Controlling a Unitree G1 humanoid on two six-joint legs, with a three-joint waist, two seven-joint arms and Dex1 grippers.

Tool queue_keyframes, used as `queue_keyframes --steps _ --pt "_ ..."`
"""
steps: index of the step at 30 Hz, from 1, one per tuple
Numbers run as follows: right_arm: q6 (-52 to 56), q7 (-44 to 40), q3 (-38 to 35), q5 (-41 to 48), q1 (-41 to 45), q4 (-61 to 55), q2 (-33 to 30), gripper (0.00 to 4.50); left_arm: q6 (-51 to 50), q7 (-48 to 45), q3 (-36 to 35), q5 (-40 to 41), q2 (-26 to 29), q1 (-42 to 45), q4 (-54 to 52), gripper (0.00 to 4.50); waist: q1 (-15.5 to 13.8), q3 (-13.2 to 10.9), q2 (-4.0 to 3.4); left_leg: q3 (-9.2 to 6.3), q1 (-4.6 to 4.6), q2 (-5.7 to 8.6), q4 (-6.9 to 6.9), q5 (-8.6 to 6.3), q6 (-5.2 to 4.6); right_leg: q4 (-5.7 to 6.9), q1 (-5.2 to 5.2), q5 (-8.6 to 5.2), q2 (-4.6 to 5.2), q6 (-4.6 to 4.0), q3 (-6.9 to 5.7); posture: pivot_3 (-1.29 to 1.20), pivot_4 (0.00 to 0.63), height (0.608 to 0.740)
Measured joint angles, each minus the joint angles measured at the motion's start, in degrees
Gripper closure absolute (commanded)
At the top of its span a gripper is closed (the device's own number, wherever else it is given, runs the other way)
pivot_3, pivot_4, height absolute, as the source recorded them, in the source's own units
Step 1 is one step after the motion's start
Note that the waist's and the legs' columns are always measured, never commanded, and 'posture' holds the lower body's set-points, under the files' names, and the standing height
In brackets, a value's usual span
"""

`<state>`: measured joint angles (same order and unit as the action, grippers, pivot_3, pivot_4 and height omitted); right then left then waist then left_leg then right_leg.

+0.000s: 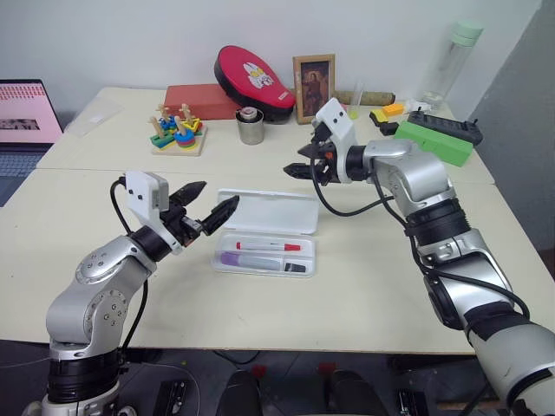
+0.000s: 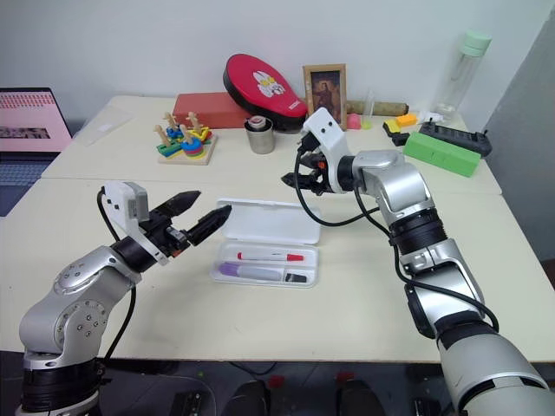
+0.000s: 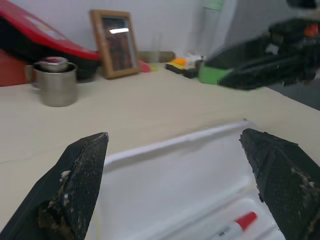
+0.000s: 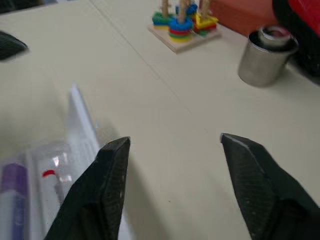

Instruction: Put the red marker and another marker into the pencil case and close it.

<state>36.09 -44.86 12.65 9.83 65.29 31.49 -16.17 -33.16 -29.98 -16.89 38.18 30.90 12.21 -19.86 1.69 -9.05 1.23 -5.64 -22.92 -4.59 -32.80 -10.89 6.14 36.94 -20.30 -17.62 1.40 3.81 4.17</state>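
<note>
From the head views most of the table [image 1: 286, 312] is seen. At left, the left pincer [image 1: 206, 208] is held with fingers apart, empty, beside the pencil case [image 1: 264, 232], whose lid is laid open. In its tray the red marker [image 1: 269, 246] and, nearer, another marker [image 1: 251, 259] are contained. The right pincer [image 1: 303, 162], fingers apart and empty, is raised beyond the case. A metal cup [image 4: 265, 57] is shown close by the right wrist view.

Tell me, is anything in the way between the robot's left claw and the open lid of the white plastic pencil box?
Nothing visible is. The left gripper, its fingers spread open, hovers right beside the raised lid of the flat white plastic pencil case, with only bare table between them.
</note>
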Motion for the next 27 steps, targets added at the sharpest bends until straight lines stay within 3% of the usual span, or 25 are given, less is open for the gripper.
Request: queue_keyframes --steps 10,20,27 --pt "-3.4 -2.9 2.4 -4.3 0.5 4.5 1.5 4.45 -1.6 1.7 -2.3 2.6 -0.1 -2.1 -2.2 0.00 0.3 0.0 -0.02 0.01 0.04 -0.01 0.03 -0.01 0.01 0.06 -0.04 -0.02 -0.01 -0.02 0.00 0.00 0.150 0.740" --pt "-1.3 -10.4 7.6 -5.2 -4.3 -7.3 -0.4 4.45 -2.7 -0.9 -2.6 4.7 2.0 -3.5 -2.9 0.00 0.2 0.0 -0.01 -0.02 0.04 -0.01 0.02 -0.01 0.01 0.06 -0.02 -0.02 -0.02 -0.02 -0.02 0.00 0.150 0.740" --pt "1.0 -13.6 9.8 -5.2 -8.1 -15.0 -2.5 4.45 -2.7 -7.7 -3.4 6.1 7.4 -7.2 -3.4 0.00 0.2 0.0 -0.03 -0.01 0.04 -0.02 0.02 -0.01 0.01 0.06 -0.04 -0.02 -0.02 -0.02 -0.02 0.00 0.150 0.740"
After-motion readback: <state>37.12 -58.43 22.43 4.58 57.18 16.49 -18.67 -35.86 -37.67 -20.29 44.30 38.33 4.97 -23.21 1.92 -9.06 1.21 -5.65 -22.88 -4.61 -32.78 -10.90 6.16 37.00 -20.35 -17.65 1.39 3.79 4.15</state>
